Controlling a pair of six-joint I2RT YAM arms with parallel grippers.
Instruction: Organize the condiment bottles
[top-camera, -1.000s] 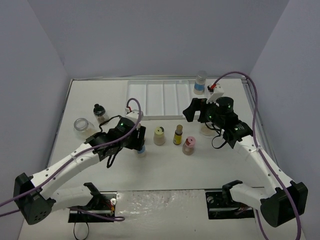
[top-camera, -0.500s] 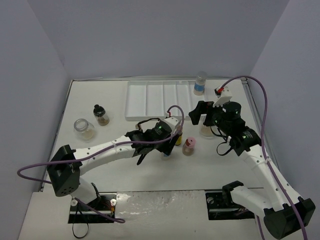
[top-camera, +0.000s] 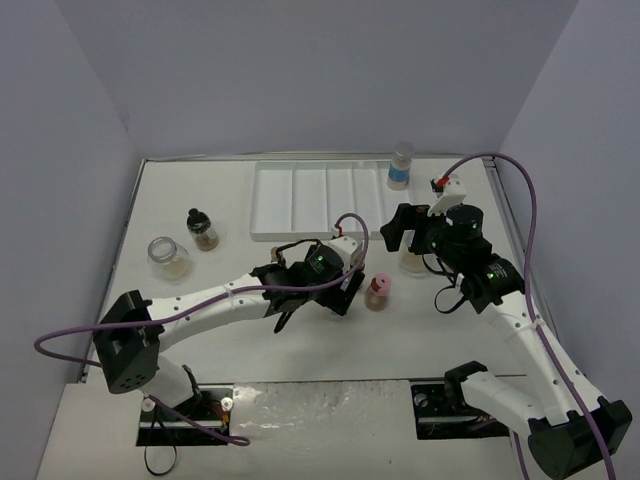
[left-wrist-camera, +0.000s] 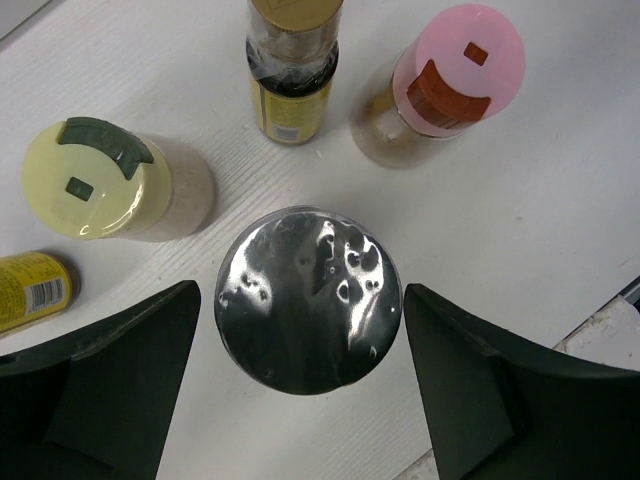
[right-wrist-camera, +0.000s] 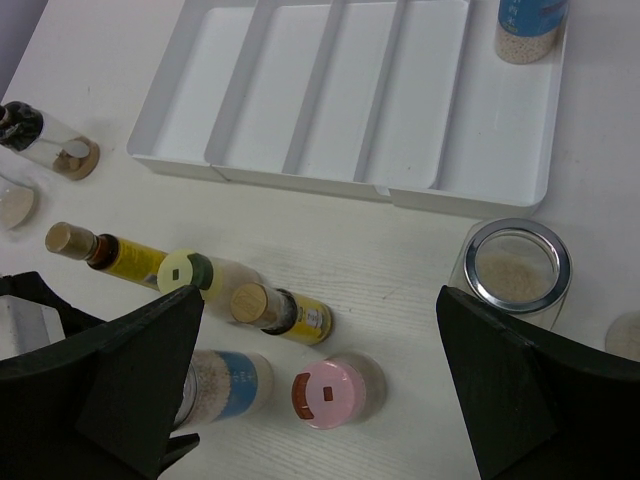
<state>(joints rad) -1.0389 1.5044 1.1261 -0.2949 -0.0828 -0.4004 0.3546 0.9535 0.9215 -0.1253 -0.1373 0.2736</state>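
Left gripper (left-wrist-camera: 300, 295): jaws wide, holding nothing; the blue-labelled bottle (left-wrist-camera: 308, 335) sits right between them, untouched.
Grab tip: I'd sink lower, close slowly on the body, and keep it upright.
Right gripper (right-wrist-camera: 320, 300): wide open, empty.
Count: two amber bottles (right-wrist-camera: 275, 310), two blue-labelled, two jars (right-wrist-camera: 515, 265), one pink-capped (left-wrist-camera: 455, 80), one yellow-capped (left-wrist-camera: 100, 180), one black-capped (right-wrist-camera: 25, 125).

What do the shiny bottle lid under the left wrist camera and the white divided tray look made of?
Lid: probably polished metal or foil, mirror-glossy with warped reflections. Tray: likely moulded plastic, smooth white with a soft sheen and thin dividers.
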